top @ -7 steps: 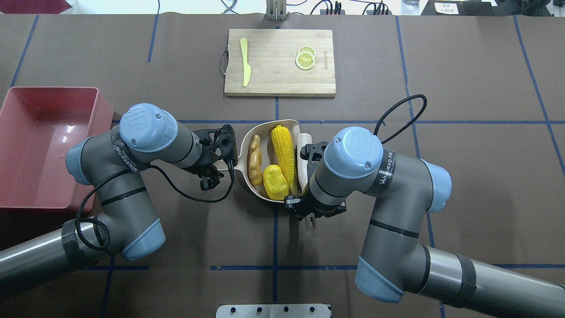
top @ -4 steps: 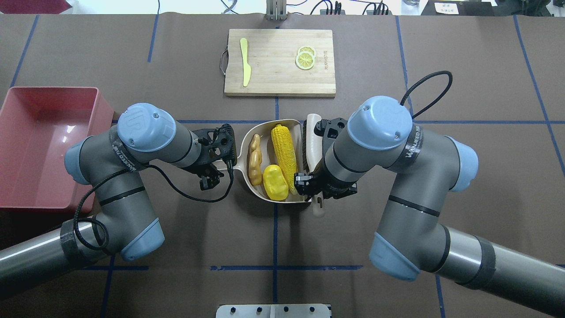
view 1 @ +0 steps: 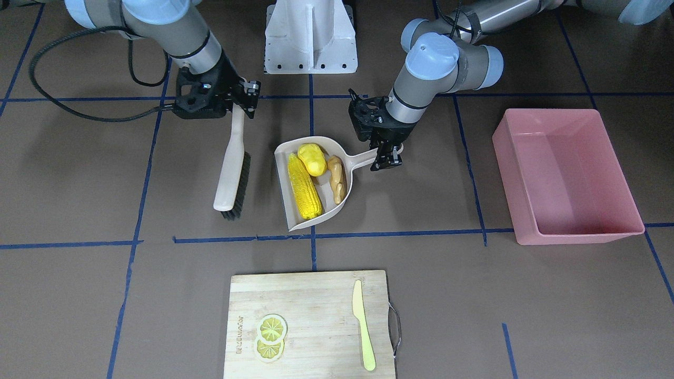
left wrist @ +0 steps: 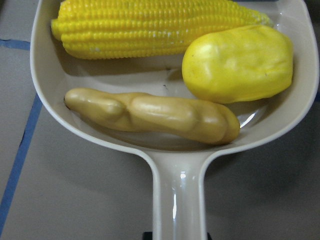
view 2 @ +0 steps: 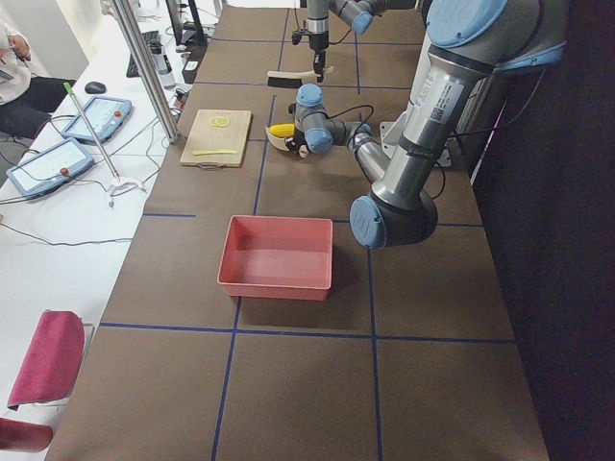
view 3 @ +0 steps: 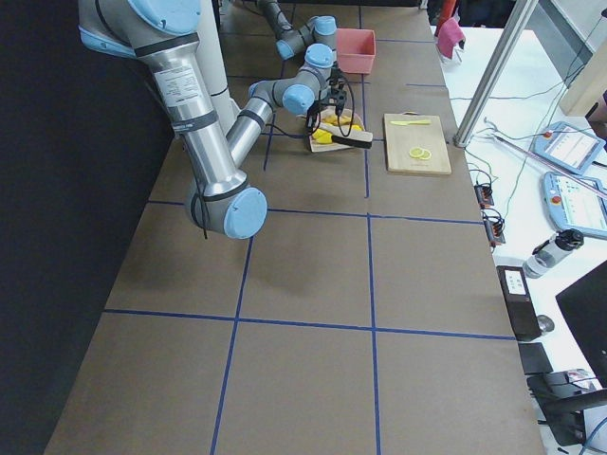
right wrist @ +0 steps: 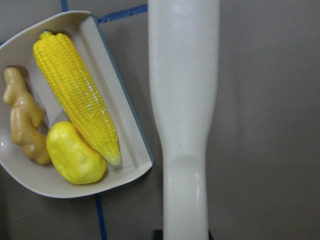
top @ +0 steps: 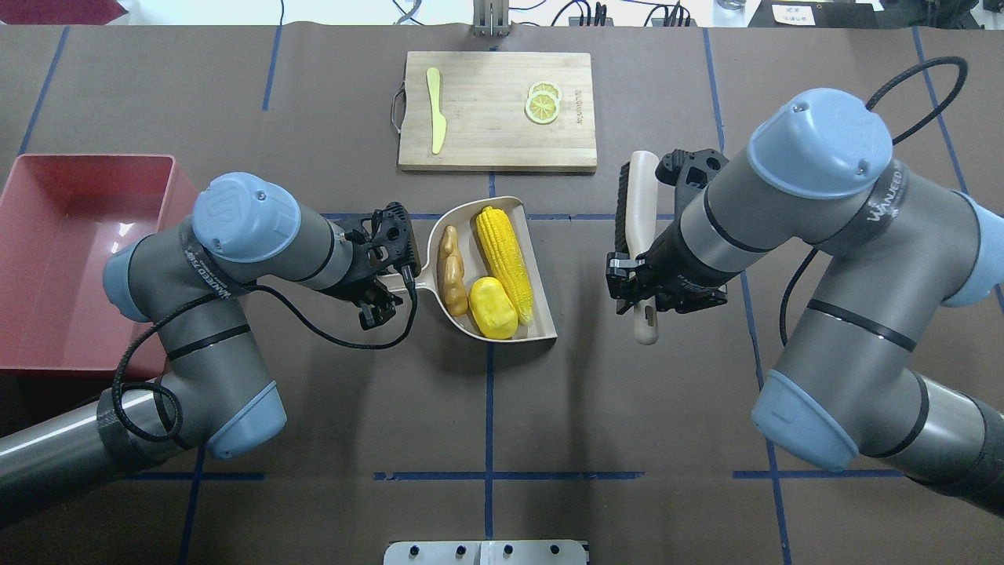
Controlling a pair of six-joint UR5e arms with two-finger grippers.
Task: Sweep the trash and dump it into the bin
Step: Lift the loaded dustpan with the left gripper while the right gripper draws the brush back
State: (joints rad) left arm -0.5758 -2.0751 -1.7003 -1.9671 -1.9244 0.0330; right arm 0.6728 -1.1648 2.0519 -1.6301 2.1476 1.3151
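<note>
The trash lies in a beige dustpan point(top: 467, 221): a corn cob point(top: 503, 263), a yellow potato-like lump point(top: 492, 308) and a tan ginger root point(top: 452, 271). My left gripper point(top: 396, 281) is shut on the dustpan's handle point(left wrist: 177, 195). My right gripper point(top: 643, 282) is shut on the handle of a white brush point(top: 639, 196), held well right of the pan's mouth, bristles facing the pan. The pink bin point(top: 180, 188) stands empty at the table's left edge, beyond my left arm. In the front-facing view the bin point(view 1: 579, 234) is at right.
A wooden cutting board point(top: 496, 149) at the far middle carries a yellow-green knife point(top: 435, 118) and lemon slices point(top: 543, 102). The robot's base plate point(top: 486, 553) sits at the near edge. Blue tape lines cross the brown table cover.
My right gripper has carried the brush away from the dustpan's mouth, rightward and farther out. The dustpan has turned slightly in my left gripper; the trash stays inside.
</note>
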